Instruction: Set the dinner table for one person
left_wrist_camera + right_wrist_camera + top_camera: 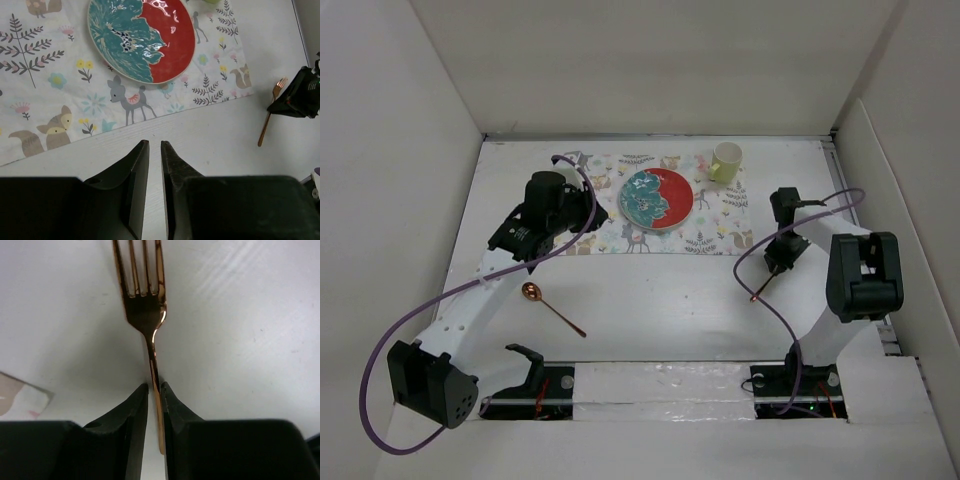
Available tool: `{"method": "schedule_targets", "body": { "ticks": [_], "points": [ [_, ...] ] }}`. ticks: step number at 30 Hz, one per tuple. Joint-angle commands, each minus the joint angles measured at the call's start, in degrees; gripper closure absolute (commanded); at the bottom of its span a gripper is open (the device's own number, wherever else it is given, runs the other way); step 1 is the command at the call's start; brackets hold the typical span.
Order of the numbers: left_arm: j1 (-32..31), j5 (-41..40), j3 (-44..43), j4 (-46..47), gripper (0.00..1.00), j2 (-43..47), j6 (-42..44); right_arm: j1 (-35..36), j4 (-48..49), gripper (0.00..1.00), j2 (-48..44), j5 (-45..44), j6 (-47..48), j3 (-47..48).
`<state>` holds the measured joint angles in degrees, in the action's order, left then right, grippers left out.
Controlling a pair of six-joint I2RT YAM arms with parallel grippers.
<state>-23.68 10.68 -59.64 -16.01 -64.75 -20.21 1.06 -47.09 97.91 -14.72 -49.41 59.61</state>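
The white dinner table (660, 300) carries a patterned placemat (655, 205) at the back. A red and teal plate (657, 198) lies on the placemat, with a green cup (725, 162) at its far right corner. My right gripper (780, 255) is slightly open around the handle of a copper fork (145, 310), just right of the placemat and low over the table. A copper spoon (550, 305) lies on the bare table at the front left. My left gripper (582, 212) is slightly open and empty, hovering at the placemat's near left edge. Its wrist view shows the plate (142, 37) and the fork (270, 117).
White walls enclose the table on the left, back and right. The arm bases sit at the near edge. Purple cables loop from both arms. A corner of the placemat (20, 395) shows left of the right gripper.
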Motion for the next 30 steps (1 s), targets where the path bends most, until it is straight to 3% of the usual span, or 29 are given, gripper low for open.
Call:
{"method": "schedule_targets", "body": {
  "ticks": [1, 5, 8, 16, 20, 25, 30],
  "points": [
    [-0.31, -0.57, 0.05, -0.42, 0.86, 1.2, 0.17, 1.14, 7.8, 0.75, 2.37, -3.82, 5.99, -1.42],
    [-0.31, -2.24, 0.31, -2.09, 0.87, 2.43, 0.43, 1.14, 10.78, 0.6, 0.19, -4.0, 6.78, -6.33],
    [-0.31, -3.2, 0.31, -2.97, 0.87, 2.96, 0.52, 1.14, 10.62, 0.58, -1.22, -3.48, 6.78, -5.91],
    [-0.31, -5.14, 0.05, -3.68, 0.86, 3.84, 0.7, -0.53, 9.83, 0.75, 1.84, -2.07, 7.22, -5.21],
    [-0.31, -6.1, -0.22, -4.12, 0.87, 4.02, 0.7, -1.15, 9.29, 1.0, 2.99, -0.93, 8.1, -4.6],
    [-0.31, -7.6, -1.27, -5.52, 0.86, 4.9, 0.78, -0.88, 9.3, 1.0, -5.53, -0.22, 8.8, -3.1],
    [-0.31, -8.39, -3.03, -7.19, 0.86, 5.16, 0.7, 5.87, 0.7, 1.0, -12.21, 1.79, 11.26, 10.04]
  ]
}}
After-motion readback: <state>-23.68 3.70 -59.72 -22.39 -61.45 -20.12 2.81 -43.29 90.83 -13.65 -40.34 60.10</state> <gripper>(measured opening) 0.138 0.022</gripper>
